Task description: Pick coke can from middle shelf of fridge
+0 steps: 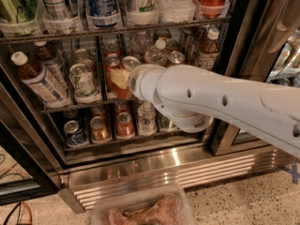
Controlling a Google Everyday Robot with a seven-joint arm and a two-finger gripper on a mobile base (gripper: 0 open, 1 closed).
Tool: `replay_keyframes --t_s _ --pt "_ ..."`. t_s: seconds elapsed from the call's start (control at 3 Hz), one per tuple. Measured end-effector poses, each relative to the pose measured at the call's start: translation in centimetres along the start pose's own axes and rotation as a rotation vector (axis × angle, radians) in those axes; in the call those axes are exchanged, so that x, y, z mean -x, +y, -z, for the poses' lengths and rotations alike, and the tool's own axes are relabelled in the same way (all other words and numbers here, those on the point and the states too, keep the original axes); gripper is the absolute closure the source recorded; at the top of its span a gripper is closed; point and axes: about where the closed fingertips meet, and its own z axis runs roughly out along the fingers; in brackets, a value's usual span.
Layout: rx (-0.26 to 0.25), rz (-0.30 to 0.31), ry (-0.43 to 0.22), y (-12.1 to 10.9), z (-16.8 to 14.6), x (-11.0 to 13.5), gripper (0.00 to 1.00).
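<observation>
Speckled floor runs beneath the fridge [140, 165]. On the middle shelf [61, 108], wire lanes divide the drinks. Left of centre, just past the green-and-white can [83, 84], stands the coke can [112, 68]. The gripper [120, 78] sits against its front, masking the lettering. You cannot tell whether the grip is closed. The white arm [225, 107] hides the lanes to the right.

My cream-yellow gripper [119, 78], left of frame centre, shows against the small red aluminium coke can [110, 68] with its silver top. My glossy white arm [225, 107] is dotted with dark round holes. At centre left is a green-and-white drink can [83, 84]. The wire middle shelf [65, 108] is dark. The tall fridge [239, 46] has a black frame and a silver ribbed grille [197, 170], with a beige speckled floor [253, 203] at lower right.
</observation>
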Motion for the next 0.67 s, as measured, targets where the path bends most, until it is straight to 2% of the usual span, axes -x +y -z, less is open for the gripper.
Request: replay_keyframes --t_s 0.33,0.67 --pt "0.065 -0.031 0.056 0.83 0.49 -1.17 1.0" --pt "0.065 -0.031 0.057 0.83 0.5 -1.17 1.0"
